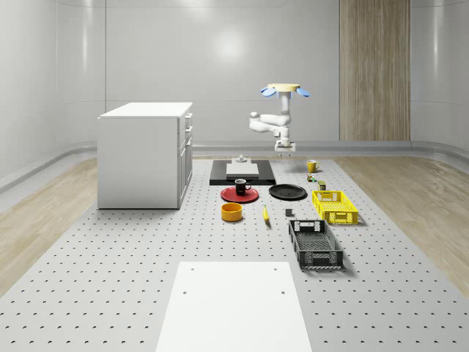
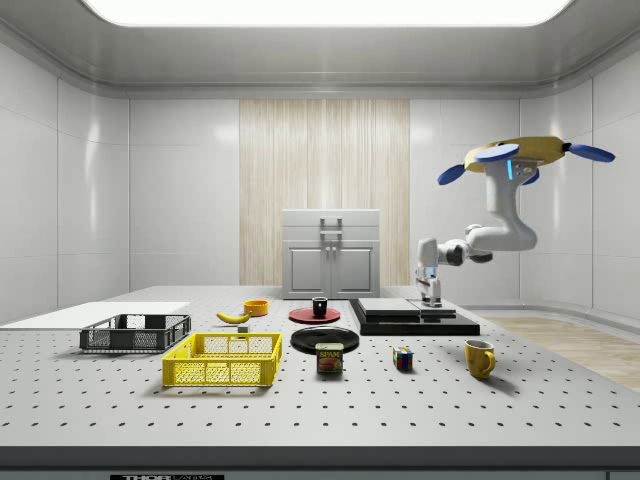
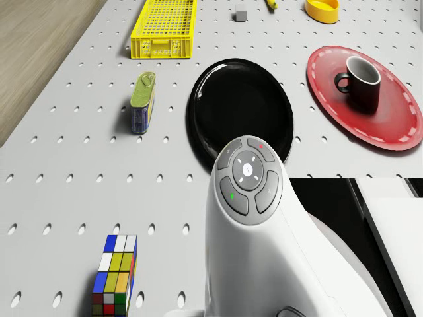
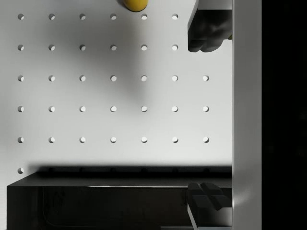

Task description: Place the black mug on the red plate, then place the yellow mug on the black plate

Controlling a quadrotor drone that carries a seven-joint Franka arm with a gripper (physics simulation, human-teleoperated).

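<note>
Room: pale panelled walls with a wood-grain strip behind, and a perforated grey worktop (image 1: 110, 279) that we see carrying everything.
Drone: we find the drone (image 1: 284, 90) hovering in the air above the far end of the worktop, above and beside the black base slab (image 1: 242, 173); in the side view it sits at the upper right.
Arm: the white arm (image 2: 478, 240) hangs down from the drone and folds towards the slab.
Gripper: our gripper (image 2: 431, 297) points downward just above the slab's edge, on the side nearer the yellow mug.
Fingers: in the wrist view we see two dark fingers (image 4: 206, 31) set well apart over bare worktop, with nothing between them.
Black mug: the black mug (image 1: 240, 186) stands upright on the red plate (image 1: 229, 196), handle out to one side.
Yellow mug: the yellow mug (image 1: 311, 166) stands on the worktop, at about 1 o'clock from the black plate in the whole-scene view and well apart from it.
Black plate: the black plate (image 1: 287, 192) lies flat at 3 o'clock from the red plate, just beside it.
Nearby items: a tin can (image 3: 142, 103) and a colour cube (image 3: 116, 276) lie between the yellow mug and the yellow crate (image 1: 334, 206).
Other items: we also note a dark crate (image 1: 315, 244), a yellow bowl (image 1: 231, 212), a banana (image 2: 233, 317) and a white cabinet (image 1: 145, 154).
</note>
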